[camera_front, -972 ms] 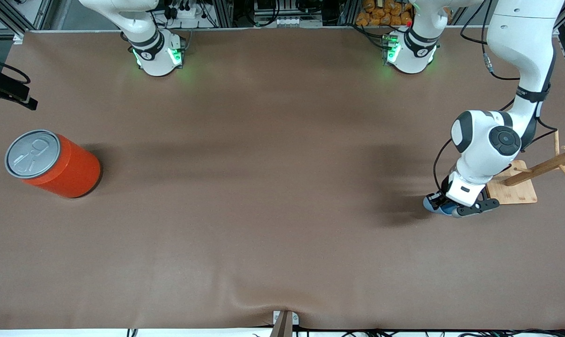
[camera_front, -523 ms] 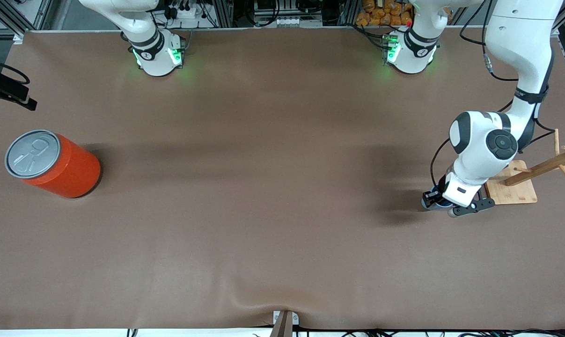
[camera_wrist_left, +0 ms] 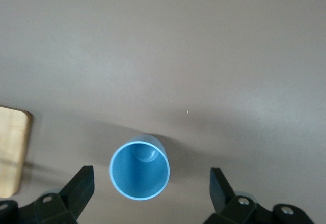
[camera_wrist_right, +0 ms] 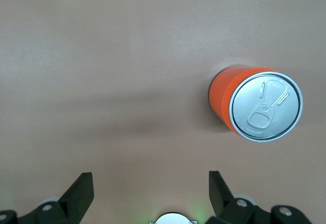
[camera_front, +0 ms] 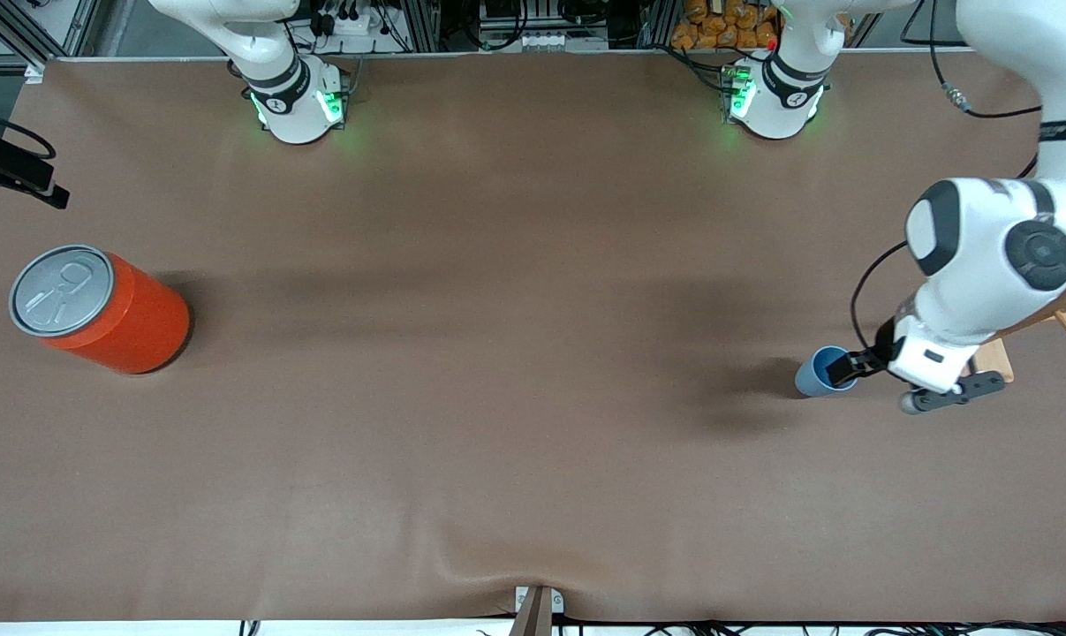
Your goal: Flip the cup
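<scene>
Standing mouth-up on the brown table (camera_front: 515, 424) at the middle right of the front frame, the cup (camera_front: 820, 373) shows its darker blue inside and touches nothing but the cloth. In my left wrist view the same cup (camera_wrist_left: 139, 169) sits low in the frame, between my two fingers (camera_wrist_left: 79, 186), with clear table on either side of its rim. My left gripper (camera_front: 861, 363) hangs well above the cup, toward my left arm's end of the table, its jaws spread wide and gripping nothing. A wooden rack (camera_front: 996, 358) peeks out from under my left arm at the frame's right edge, and its pale base (camera_wrist_left: 12, 150) shows at the left edge of the left wrist picture. An orange can (camera_front: 100, 305) with a grey pull-tab lid stands upright at the middle left. My right gripper (camera_wrist_right: 147, 193) waits with its jaws apart, empty, high above the can (camera_wrist_right: 257, 104).
</scene>
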